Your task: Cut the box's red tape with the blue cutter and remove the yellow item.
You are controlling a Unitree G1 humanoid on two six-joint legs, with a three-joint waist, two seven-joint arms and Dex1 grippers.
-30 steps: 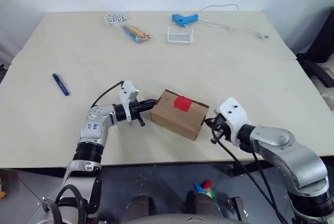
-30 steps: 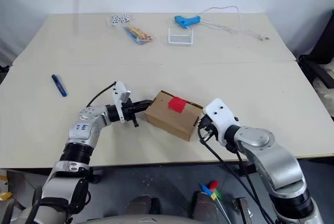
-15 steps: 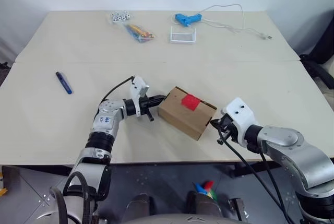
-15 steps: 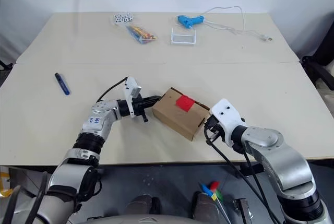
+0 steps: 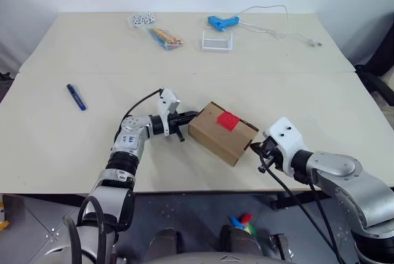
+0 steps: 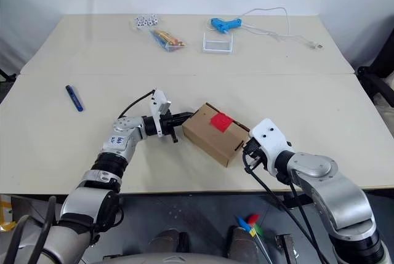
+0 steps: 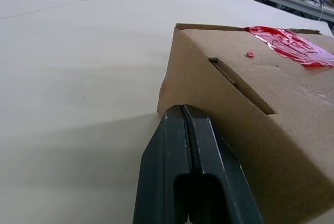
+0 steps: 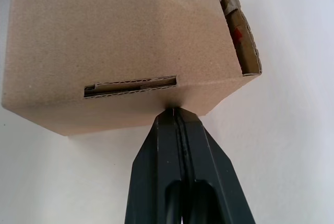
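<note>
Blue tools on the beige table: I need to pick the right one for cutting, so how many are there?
2. The slim dark blue pen-shaped cutter lies alone toward the table's left edge; the light blue pistol-shaped glue gun with its white cord lies at the far side.

the box (image 5: 223, 133) is hemmed in at both ends: the left claw (image 5: 184, 117), fingers pressed together, touches one end, and the right claw (image 6: 246, 151), likewise closed, touches the other. its top with the red tape (image 5: 227, 120) is unobstructed from above. open worktop (image 5: 92, 147) surrounds the blue cutter (image 5: 75, 96), well apart at the left. the glue gun (image 5: 220, 22), its cord, a white tray (image 5: 217, 42) and a bag (image 5: 164, 38) crowd the far edge.
</note>
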